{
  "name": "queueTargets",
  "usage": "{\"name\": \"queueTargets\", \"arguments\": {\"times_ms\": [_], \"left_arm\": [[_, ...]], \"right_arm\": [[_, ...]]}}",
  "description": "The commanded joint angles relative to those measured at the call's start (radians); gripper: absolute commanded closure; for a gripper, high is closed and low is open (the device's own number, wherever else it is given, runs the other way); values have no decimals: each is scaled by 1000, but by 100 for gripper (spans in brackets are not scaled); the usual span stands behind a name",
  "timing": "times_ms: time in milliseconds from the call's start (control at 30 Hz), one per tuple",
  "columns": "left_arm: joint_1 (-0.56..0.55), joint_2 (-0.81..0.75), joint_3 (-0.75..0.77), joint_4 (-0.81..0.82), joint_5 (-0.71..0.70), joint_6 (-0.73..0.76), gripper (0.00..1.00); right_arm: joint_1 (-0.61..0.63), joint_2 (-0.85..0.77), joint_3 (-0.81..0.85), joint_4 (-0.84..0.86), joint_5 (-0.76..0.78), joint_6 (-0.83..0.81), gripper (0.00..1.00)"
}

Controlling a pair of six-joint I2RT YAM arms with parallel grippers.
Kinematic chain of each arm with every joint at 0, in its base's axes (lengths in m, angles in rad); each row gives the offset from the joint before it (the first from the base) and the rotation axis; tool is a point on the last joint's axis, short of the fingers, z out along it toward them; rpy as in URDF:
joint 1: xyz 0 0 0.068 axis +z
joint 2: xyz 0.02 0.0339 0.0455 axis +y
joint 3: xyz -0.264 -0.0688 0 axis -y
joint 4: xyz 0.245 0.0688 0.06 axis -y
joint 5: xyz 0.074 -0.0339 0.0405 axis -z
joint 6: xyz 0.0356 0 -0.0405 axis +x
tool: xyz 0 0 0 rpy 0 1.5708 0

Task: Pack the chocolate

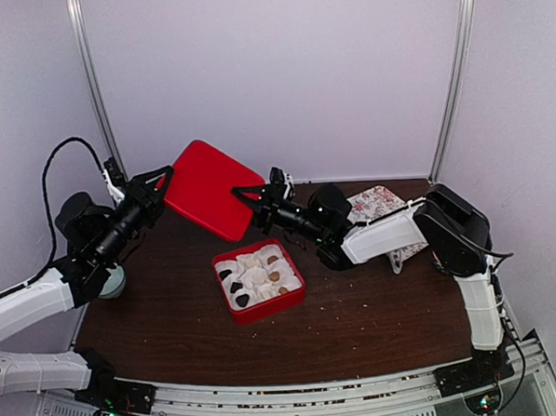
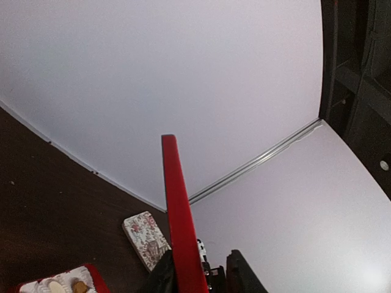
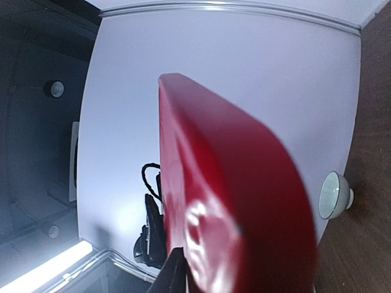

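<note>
Observed from the room: the chocolate, dark and tan lumps, sits among white paper cups inside the open red box at mid-table.

The red lid hangs tilted in the air behind the box, between both arms. The right gripper is pinched narrow on its near-right edge. The left gripper straddles the opposite corner. Its wrist view shows one finger against the lid and a gap to the other, so I cannot tell whether it grips.

A flowered packet lies at the right rear, and a small bowl sits by the left arm.
</note>
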Motion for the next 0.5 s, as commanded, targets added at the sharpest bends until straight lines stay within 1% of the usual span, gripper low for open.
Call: {"name": "queueTargets", "arguments": {"times_ms": [0, 100, 200, 333, 367, 467], "left_arm": [[-8, -65, -24, -201, -52, 45, 67], [-8, -114, -53, -299, -63, 60, 55], [-7, -164, -45, -449, -80, 102, 39], [9, -233, -39, -635, -81, 152, 17], [21, -240, -41, -675, -64, 160, 13], [53, -241, -52, -751, -6, 180, 11]], "right_arm": [[-14, -57, -45, 11, -33, 16, 84], [-31, -74, -60, -14, -80, 19, 87], [-52, -83, -85, -9, -146, 51, 90], [-82, -87, -114, 2, -264, 95, 92], [-90, -86, -117, 0, -299, 99, 92], [-103, -83, -119, -66, -408, 76, 93]]}}
